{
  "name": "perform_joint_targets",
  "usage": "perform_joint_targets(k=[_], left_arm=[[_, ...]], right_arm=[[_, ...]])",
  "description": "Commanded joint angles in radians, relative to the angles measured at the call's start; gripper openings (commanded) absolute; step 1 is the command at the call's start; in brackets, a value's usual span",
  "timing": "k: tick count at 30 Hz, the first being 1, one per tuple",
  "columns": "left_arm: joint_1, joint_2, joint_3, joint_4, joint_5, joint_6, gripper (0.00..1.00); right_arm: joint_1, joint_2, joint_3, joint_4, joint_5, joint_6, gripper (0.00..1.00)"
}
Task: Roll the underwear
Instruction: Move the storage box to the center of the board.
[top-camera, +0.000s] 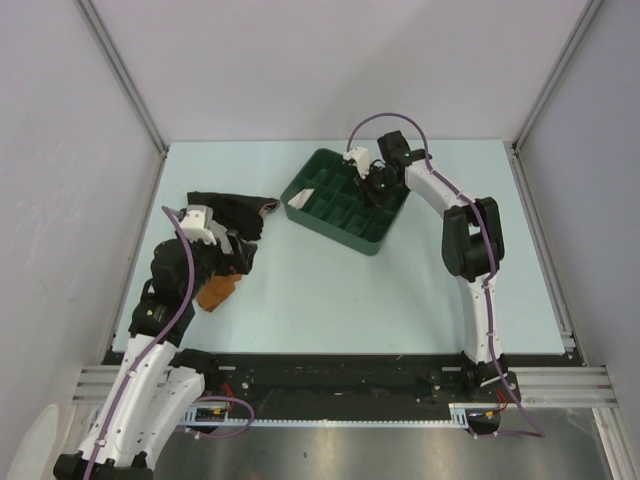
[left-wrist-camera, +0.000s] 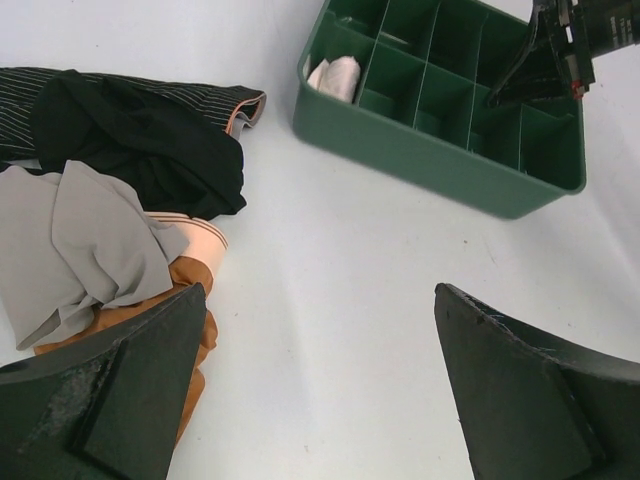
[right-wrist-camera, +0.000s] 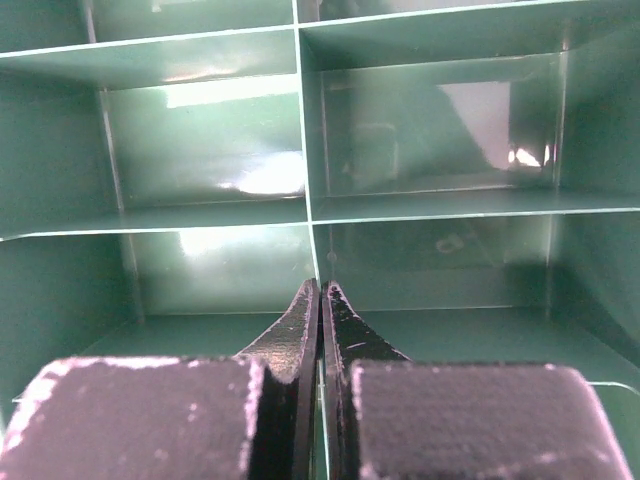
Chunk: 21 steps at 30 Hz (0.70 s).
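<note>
Underwear (left-wrist-camera: 335, 78) is in neither tool. Nearest, the left tool (left-wrist-camera: 320, 320) hangs wide open and empty over the worktop (left-wrist-camera: 330, 230), beside a loose heap of grey garment (left-wrist-camera: 80, 240), black garment (left-wrist-camera: 150, 150) and orange-brown garment (left-wrist-camera: 190, 280). Farther off, the white piece sits bundled in a corner compartment of the green tray (left-wrist-camera: 430, 165), so its rolling looks done. Beyond, the right tool (right-wrist-camera: 320, 300) is closed with no fabric in it, low among other compartments; it grips a divider, and shifting the tray is still left.

Clothes pile (top-camera: 232, 212) partly covered by left arm (top-camera: 175, 275) in top view. Underwear (left-wrist-camera: 335, 78) half hidden behind tray wall (left-wrist-camera: 430, 160). Right gripper (left-wrist-camera: 512, 82) cut off by upper edge in left wrist view.
</note>
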Motion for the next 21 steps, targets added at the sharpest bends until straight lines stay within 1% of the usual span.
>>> perform_joint_targets(k=[1,7,15,21], left_arm=[[0.004,0.002,0.001,0.009,0.0,-0.02,1.0],[0.004,0.014,0.001,0.018,0.007,-0.026,1.0],[0.004,0.026,0.01,0.021,0.01,-0.027,1.0],[0.004,0.031,0.012,0.023,0.014,-0.027,1.0]], right_arm=[[-0.066,0.016,0.102,0.064,0.022,0.057,0.0],[-0.104,0.056,0.165,0.053,0.026,0.027,0.0],[-0.142,0.096,0.208,0.045,0.026,-0.007,0.0],[-0.15,0.103,0.211,0.012,-0.021,-0.104,0.01]])
